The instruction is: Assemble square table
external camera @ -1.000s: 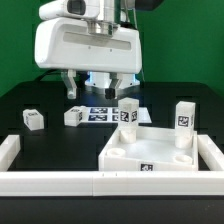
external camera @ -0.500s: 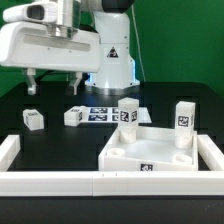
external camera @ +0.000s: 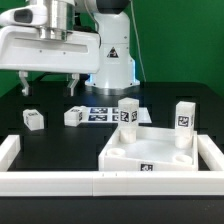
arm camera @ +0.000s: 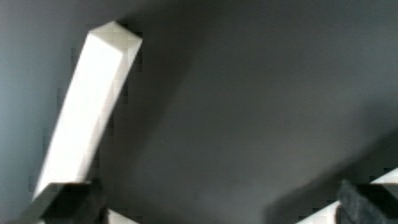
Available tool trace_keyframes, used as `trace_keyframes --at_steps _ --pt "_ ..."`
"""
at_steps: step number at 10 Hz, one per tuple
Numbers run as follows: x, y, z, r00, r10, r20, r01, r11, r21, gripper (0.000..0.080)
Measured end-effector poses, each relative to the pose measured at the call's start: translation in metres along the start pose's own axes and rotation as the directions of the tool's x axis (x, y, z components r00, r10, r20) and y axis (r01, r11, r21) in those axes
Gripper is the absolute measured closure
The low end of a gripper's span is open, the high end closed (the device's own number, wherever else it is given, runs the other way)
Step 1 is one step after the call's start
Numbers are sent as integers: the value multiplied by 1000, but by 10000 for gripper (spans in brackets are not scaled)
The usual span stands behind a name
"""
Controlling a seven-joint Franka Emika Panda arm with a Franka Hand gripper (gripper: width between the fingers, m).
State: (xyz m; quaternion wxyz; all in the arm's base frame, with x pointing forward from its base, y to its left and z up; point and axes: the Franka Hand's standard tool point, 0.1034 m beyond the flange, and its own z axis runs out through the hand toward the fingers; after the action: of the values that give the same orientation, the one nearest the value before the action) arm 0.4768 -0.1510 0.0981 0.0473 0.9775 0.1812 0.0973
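My hand (external camera: 52, 87) hangs open and empty. I'd centre it over the nearest leg (external camera: 33, 118) on the counter (external camera: 60, 140), well apart from the square tabletop (external camera: 150, 150) against the rail (external camera: 60, 181), then descend square to its sides.

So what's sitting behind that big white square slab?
A white leg and a second leg stand upright at the slab's far edge; their feet are in plain view. The marker board lies further back, partly covered by one leg.

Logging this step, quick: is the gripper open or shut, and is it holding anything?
Gripper: open, holding nothing.
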Motion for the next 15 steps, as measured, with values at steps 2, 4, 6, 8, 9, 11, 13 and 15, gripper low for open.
trace_keyframes --at_steps 2,4,6,8,9,11,13,15 --pt "-39 -3 11 949 310 61 -313 948 49 151" --pt "-49 -28 11 834 530 150 -545 834 87 151" --pt "-36 -42 10 743 645 179 -665 742 83 151" --pt "-32 -48 12 719 669 190 -690 720 76 151" --pt "-32 -47 12 721 667 188 -688 722 75 151" --pt "-48 -66 10 632 667 395 -747 659 83 151" --pt "-64 -77 17 543 623 564 -783 617 73 151" --pt "-71 -80 26 507 601 618 -797 599 72 151"
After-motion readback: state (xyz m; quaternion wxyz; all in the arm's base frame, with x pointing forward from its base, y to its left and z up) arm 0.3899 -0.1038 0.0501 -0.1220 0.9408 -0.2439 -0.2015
